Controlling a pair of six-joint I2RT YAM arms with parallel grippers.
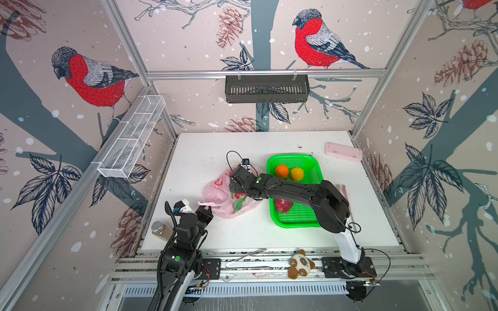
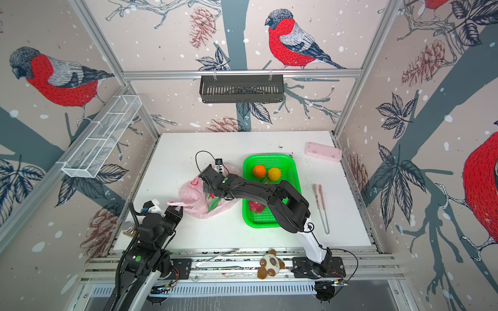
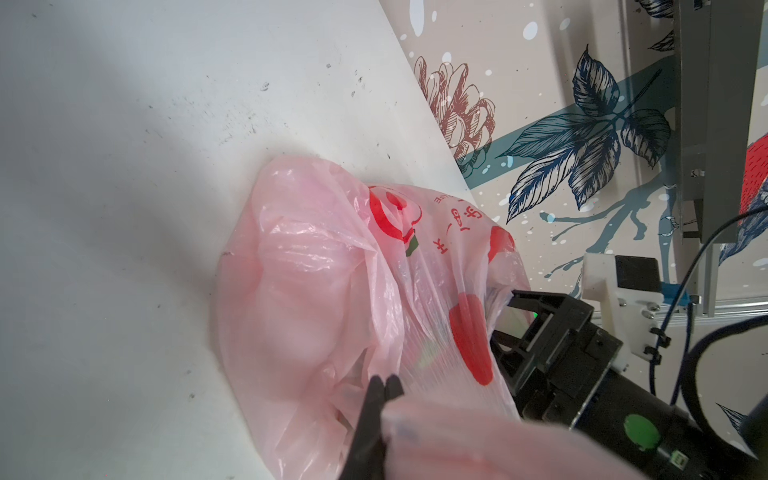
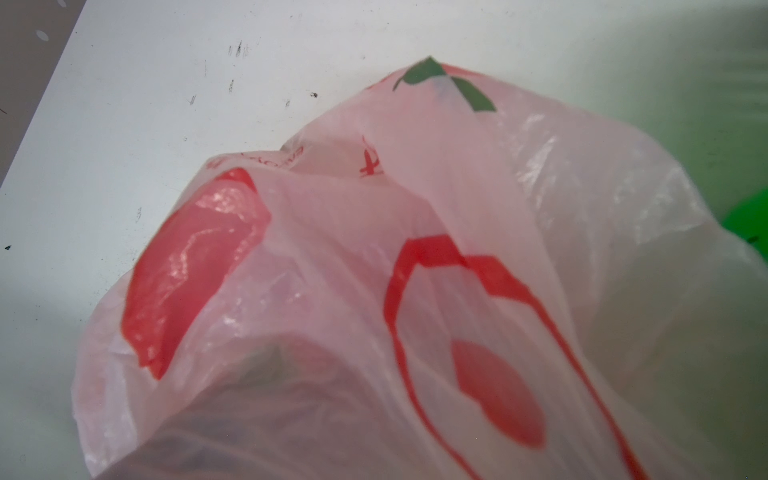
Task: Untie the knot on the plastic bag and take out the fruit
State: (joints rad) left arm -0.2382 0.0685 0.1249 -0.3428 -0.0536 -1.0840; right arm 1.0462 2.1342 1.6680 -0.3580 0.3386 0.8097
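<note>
The bag (image 1: 223, 196) lies near the middle of the worktop (image 1: 204, 150), touching the green basket (image 1: 293, 156) on the side facing the left edge. The left hand (image 1: 205, 212), tips together, pinches a pink handle (image 1: 207, 203) stretched toward the front-left corner. The right hand (image 3: 505, 313), jaws apart, is at the bag's mouth, above a red and green print on the bag. Two oranges (image 1: 282, 171) and a dragon fruit (image 1: 283, 206) lie in the basket.
</note>
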